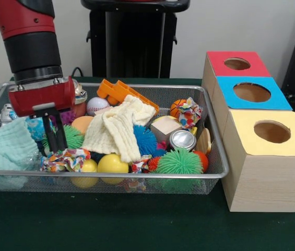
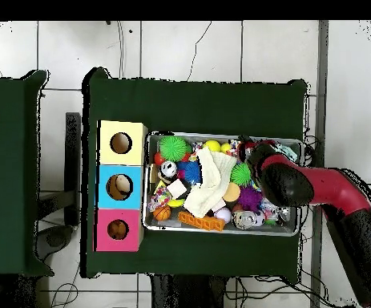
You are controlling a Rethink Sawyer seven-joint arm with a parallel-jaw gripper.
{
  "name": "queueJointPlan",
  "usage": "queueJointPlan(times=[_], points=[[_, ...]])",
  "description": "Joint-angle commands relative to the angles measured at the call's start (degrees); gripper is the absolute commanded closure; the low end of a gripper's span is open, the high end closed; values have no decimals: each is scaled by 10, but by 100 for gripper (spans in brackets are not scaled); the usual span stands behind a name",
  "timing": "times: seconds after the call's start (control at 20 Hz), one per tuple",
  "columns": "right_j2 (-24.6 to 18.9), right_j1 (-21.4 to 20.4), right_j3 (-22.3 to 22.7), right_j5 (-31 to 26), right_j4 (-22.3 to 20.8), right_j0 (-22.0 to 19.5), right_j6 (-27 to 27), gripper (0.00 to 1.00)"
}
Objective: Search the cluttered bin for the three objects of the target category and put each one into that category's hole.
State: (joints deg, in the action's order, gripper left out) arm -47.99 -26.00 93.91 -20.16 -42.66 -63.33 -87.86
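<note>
1. The red and black arm's gripper [image 1: 55,137] reaches down into the left end of the wide silver wire-mesh basket [image 1: 216,172], its two black fingers [image 1: 48,133] close together (nothing visibly between them).
2. They stand among a green spiky ball [image 1: 74,137] and a patterned cloth scrap [image 1: 66,158].
3. No soft animal toy can be made out.
4. The red-panelled wooden box's round hole [image 1: 237,64] lies farthest back, well apart from the gripper.

- A cream knitted cloth [image 1: 120,129] lies at the middle of the frame, draped over other things.
- An orange plastic toy [image 1: 120,92] sits behind it.
- A green spiky ball [image 1: 178,161] is at lower right, beside a silver can [image 1: 182,139].
- Two yellow balls [image 1: 112,164] rest at the front.
- A baseball [image 1: 97,105] is at upper left of the cloth.
- Blue-topped box [image 1: 252,92] and yellow-topped box [image 1: 270,133] stand on the green counter [image 1: 110,225].
</note>
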Motion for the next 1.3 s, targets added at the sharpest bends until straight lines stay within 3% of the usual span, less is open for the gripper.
queueJointPlan(times=[0.05,0.25,0.4,0.6,1.05,1.3], points=[[7,-8,-49,-86,-32,13,133,100],[42,-68,-17,-43,-83,31,99,100],[50,-87,-1,-31,-102,36,88,100],[50,-97,18,-16,-117,29,78,100],[108,-107,14,39,-186,70,6,100],[105,-83,-1,47,-194,58,25,100]])
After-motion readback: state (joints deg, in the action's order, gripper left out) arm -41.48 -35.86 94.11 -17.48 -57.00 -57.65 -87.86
